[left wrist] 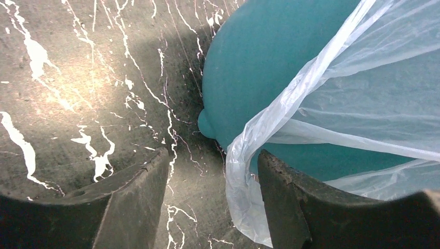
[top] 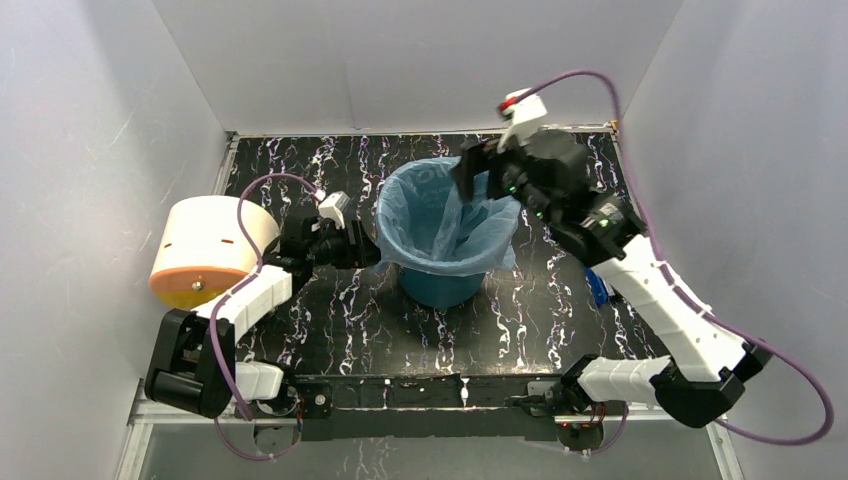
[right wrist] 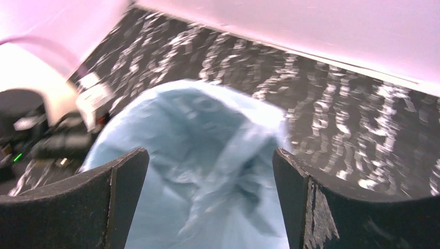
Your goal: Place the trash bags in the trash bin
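Trash bags [top: 445, 215] (just the one pale-blue sheet here) reach into your left gripper [left wrist: 212, 155]. Its fingers stand partly apart, and the loose hem hangs in the gap against the finger nearer the trash bin [left wrist: 259, 52]. Bare tabletop [left wrist: 78, 104] shows beside the hem, so nothing is pinched. From above, that gripper sits low at the bin's left side, just beside the teal wall.

Your right gripper [top: 487, 170] is spread wide over the bin's far right rim. Its own camera is blurred, but the fingers are well apart with crumpled blue film below them.

The sheet sits inside the bin, which stands upright mid-tabletop, and its edge is draped over the rim most of the way round.

The surface is black with white marbled veins. On its left edge a cream cylinder [top: 205, 250] (orange end toward you) lies on its side, against the wall. Plain white panels [top: 400, 50] close in the back and both sides.
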`<move>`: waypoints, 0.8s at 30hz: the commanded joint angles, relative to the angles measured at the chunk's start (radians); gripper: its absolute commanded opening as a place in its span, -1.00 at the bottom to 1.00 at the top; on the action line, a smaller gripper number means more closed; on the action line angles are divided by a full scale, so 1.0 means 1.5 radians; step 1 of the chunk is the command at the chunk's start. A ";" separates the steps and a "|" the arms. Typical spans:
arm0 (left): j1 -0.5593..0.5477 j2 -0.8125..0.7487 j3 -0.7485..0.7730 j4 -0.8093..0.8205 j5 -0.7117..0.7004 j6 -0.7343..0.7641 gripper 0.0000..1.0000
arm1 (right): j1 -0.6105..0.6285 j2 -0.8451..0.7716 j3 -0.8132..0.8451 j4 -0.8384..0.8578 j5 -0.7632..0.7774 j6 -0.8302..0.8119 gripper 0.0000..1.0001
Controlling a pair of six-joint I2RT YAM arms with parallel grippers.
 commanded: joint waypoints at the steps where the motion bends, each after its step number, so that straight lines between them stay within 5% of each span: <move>1: 0.000 -0.054 0.006 -0.016 -0.058 0.006 0.28 | -0.142 -0.013 -0.018 -0.006 0.098 0.042 0.97; 5: 0.001 -0.119 -0.007 -0.036 -0.149 0.000 0.60 | -0.327 -0.060 -0.130 0.027 -0.037 0.132 0.97; 10: 0.004 -0.222 0.001 -0.090 -0.282 0.000 0.76 | -0.474 -0.119 -0.285 0.074 -0.181 0.245 0.97; 17: 0.006 -0.295 0.068 -0.129 -0.344 -0.006 0.85 | -0.499 -0.127 -0.481 0.188 -0.390 0.327 0.97; 24: 0.006 -0.233 0.265 -0.242 -0.179 0.055 0.86 | -0.500 -0.069 -0.593 0.318 -0.542 0.390 0.97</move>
